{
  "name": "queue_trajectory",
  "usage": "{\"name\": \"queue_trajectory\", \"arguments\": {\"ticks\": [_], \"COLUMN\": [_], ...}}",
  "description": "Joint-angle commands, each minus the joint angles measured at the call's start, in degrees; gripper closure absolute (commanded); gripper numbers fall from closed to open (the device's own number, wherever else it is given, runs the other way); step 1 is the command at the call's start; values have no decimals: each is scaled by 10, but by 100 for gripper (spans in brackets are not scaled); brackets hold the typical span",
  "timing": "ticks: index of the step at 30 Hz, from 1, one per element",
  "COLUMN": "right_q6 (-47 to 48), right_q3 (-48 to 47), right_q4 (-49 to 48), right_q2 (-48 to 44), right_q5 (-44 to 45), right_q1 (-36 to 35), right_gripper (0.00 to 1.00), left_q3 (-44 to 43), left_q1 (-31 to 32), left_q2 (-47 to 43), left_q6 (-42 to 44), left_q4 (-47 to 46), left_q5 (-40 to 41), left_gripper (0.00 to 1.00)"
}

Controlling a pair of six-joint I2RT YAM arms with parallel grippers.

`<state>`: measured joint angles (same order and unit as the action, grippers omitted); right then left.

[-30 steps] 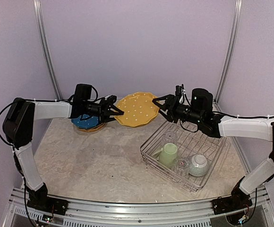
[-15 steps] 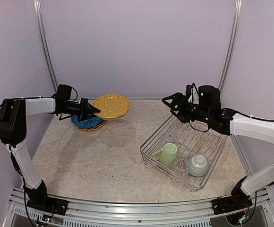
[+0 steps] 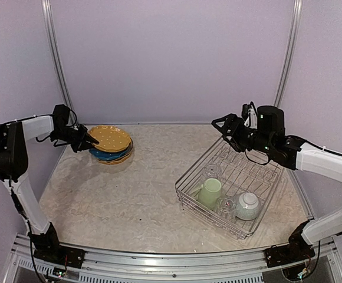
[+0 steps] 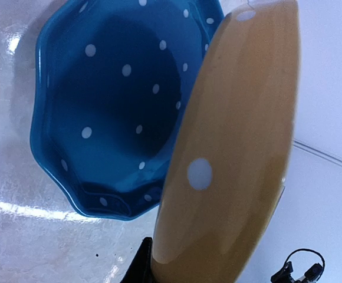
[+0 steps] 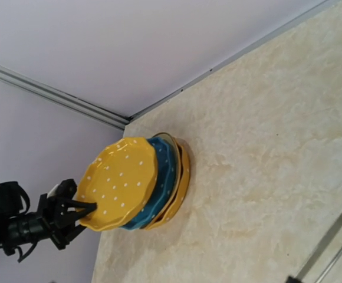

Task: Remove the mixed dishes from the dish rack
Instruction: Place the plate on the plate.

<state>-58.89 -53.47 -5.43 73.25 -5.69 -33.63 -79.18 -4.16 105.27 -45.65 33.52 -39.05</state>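
Note:
My left gripper (image 3: 93,141) is shut on the rim of a yellow dotted plate (image 3: 110,138), holding it tilted just over a blue plate (image 3: 113,154) that tops a stack at the far left. The left wrist view shows the yellow plate's underside (image 4: 230,147) beside the blue plate (image 4: 112,106). The right wrist view shows the same yellow plate (image 5: 121,183) pinched by the left gripper (image 5: 82,209). My right gripper (image 3: 221,122) hangs open and empty above the far corner of the dish rack (image 3: 186,191). Inside the rack are a pale green mug (image 3: 210,192), a clear glass (image 3: 226,206) and a small bowl (image 3: 248,206).
Under the blue plate (image 5: 162,177) lies another yellow plate (image 5: 181,187). A second clear glass (image 3: 211,171) stands behind the mug. The back wall and a metal post (image 3: 58,65) are close behind the stack. The right wall runs near the rack.
The right gripper let go of the yellow plate and drew back to the right. The left arm carried the plate leftward and down over the stack.

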Motion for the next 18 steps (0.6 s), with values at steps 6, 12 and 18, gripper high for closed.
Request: {"name": "queue_trajectory", "arguments": {"ticks": [6,12,18], "right_q6": [15,22,26], "right_q3": [24,25,28], "right_q4": [28,40,44], "right_q2": [-42,-54,-59], "right_q5": [21,25,29], "right_q1": [10,12,13], "right_gripper": [20,20,20], "left_q3": [-51,-64,-75], "left_q1": [4,0,-2], "left_q2": [-23,2,28], "left_q6": [63,65,65], "left_q4": [26,28,29], "left_q5": [44,31,23], "left_gripper": [100,100,99]}}
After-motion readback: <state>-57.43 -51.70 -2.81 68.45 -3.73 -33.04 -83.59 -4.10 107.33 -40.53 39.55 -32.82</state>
